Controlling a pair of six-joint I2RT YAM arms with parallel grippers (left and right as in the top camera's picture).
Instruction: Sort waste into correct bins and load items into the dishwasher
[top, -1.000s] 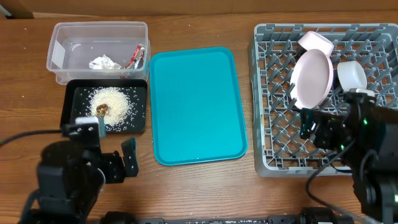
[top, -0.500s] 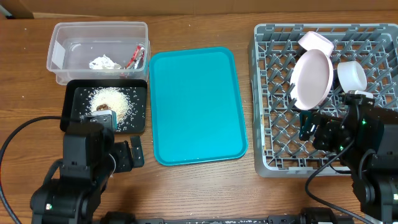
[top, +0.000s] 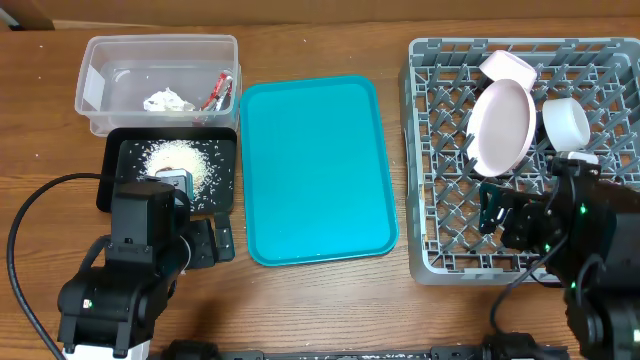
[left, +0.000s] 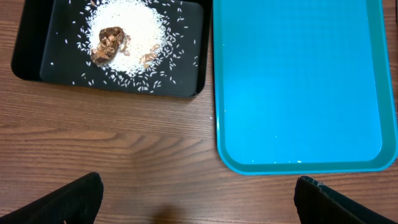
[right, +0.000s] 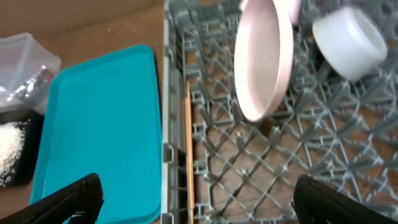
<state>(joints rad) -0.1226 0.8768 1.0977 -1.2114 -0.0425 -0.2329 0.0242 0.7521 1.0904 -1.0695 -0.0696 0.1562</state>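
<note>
Black tray (top: 112, 160) holds rice (top: 180, 160), clear tub (top: 150, 45) wrapper (top: 215, 92), grey rack (top: 440, 150) plate (top: 502, 125); left gripper (left: 198, 186), right gripper (right: 196, 183) gape empty.

My right gripper (right: 199, 208) hangs wide open over the square grey plastic peg rack (right: 249, 155): round white plate (right: 264, 62) on edge, small white cup (right: 348, 40) beside it, thin wooden chopstick (right: 189, 149) along the left wall.

Brown wood-grain tabletop (top: 320, 300), grain running sideways, even soft light, no harsh shadows
</note>
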